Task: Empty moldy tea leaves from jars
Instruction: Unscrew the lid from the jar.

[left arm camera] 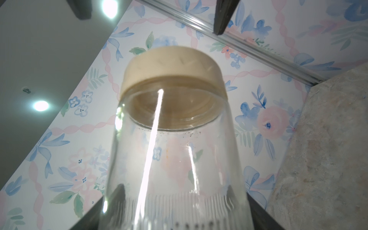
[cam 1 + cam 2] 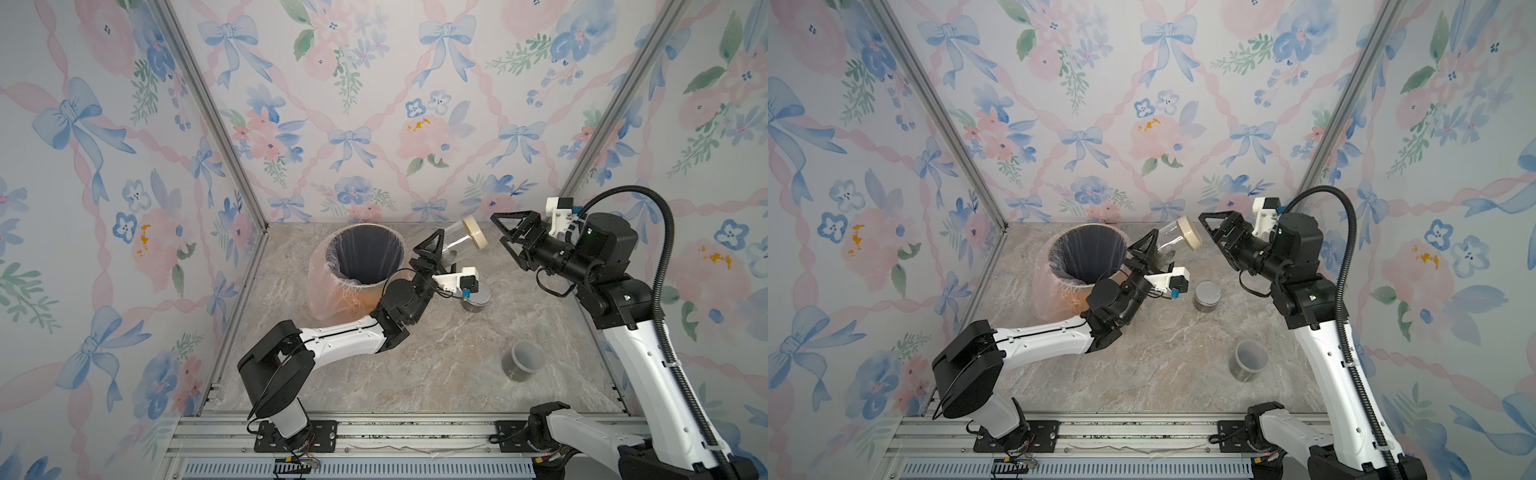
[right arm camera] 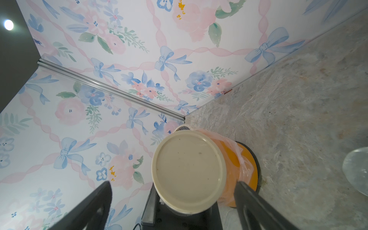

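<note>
Tea leaves (image 2: 517, 375) are seen as a dark mass low in the grey-lidded jar (image 2: 523, 357), which is stood upright nearest the front of the table (image 2: 415, 374). Farther back, the silver-lidded jar (image 2: 1207, 296) is also stood upright just beside the left wrist, with dark matter showing through its wall. Beyond it, the beige-lidded jar (image 2: 455, 241) is clamped near its base by the left hand (image 2: 441, 253) and held clear of the table. Its long axis is tilted, running from that hand up toward the right hand (image 2: 498, 227), so the beige lid (image 2: 475, 232) is turned squarely to it. The right hand is spread wide, near the lid but apart from it, and is much the nearer to that end. Little but specks can be made out through the held jar's wall. Any grip on the lid is judged to call for a straight advance along that axis. Farthest back, the orange bin (image 2: 332, 291) is stood open-mouthed, left of the held jar.
</note>
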### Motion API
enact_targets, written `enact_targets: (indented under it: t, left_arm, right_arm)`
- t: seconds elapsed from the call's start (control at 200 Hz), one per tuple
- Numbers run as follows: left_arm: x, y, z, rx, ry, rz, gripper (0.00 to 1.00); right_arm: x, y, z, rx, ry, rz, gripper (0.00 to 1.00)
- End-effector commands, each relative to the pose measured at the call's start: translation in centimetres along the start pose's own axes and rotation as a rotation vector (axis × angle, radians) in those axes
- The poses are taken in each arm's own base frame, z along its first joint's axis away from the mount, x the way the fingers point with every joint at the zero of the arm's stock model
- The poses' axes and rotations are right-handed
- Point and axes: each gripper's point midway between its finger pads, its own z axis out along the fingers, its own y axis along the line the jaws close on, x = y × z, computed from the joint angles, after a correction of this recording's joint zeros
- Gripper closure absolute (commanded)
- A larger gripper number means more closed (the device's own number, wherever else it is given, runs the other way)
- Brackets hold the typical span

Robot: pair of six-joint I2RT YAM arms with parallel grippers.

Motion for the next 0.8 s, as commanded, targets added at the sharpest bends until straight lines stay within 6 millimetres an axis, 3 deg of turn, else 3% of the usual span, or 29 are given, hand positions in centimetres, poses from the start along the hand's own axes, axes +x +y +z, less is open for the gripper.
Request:
enact_targets:
  t: [0.0,0.34,0.52,0.795]
  left_arm:
    - [-1.5,7.0,-0.1,-0.221,-0.032,-0.029,0.77]
    - [-2.2,7.8,-0.4,-0.232,-0.05,-0.063,0.77]
    - [-2.6,7.5,-0.2,-0.228,-0.057,-0.073,0.77]
    - [-3.2,7.5,-0.1,-0.23,-0.071,-0.096,0.77]
  right_arm:
    - [-0.5,1.7,0.0,-0.054,-0.015,-0.019,0.04]
    - [0.4,1.5,1.3,-0.053,0.024,-0.034,0.03]
    - [0.6,2.7,1.6,-0.108,0.03,-0.038,0.03]
    - [1.2,1.7,3.1,-0.094,0.064,-0.021,0.03]
